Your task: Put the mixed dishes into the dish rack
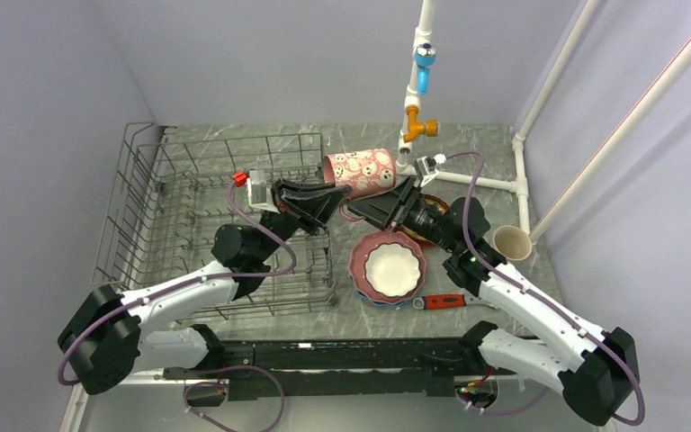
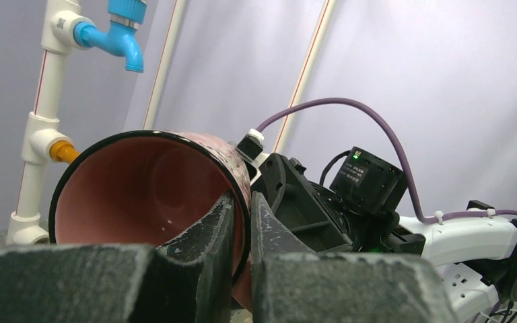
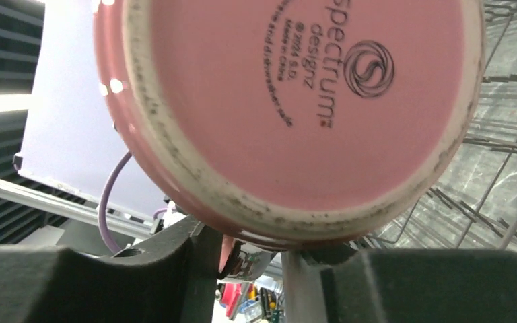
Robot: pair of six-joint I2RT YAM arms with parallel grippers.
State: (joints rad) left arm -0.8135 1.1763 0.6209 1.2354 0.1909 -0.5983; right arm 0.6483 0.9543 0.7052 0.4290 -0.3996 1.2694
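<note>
Dropping the pink mug looks like the main danger. It hangs on its side in the air just off the far right corner of the dish rack, shared between 2 arms. The left end effector is clamped on the mug's rim with 1 finger inside the mouth and 1 outside, a thin bite on a glazed wall. The right end effector sits under the base with its fingers drawn close on a pink sliver, probably the handle, so it appears to be gripping too. If either arm pulls while both hold, the rim grip could slip or the mug could twist. A released mug would strike the rack's right wall or the counter beside it.

Space is tight to the right of the rack. The white pipe stands close behind the mug, and the white scalloped bowl rests in the pink scalloped plate just off the rack's right wall. The freest path seems to be over that wall into the rack, though its upright tines could catch a tilted mug.
</note>
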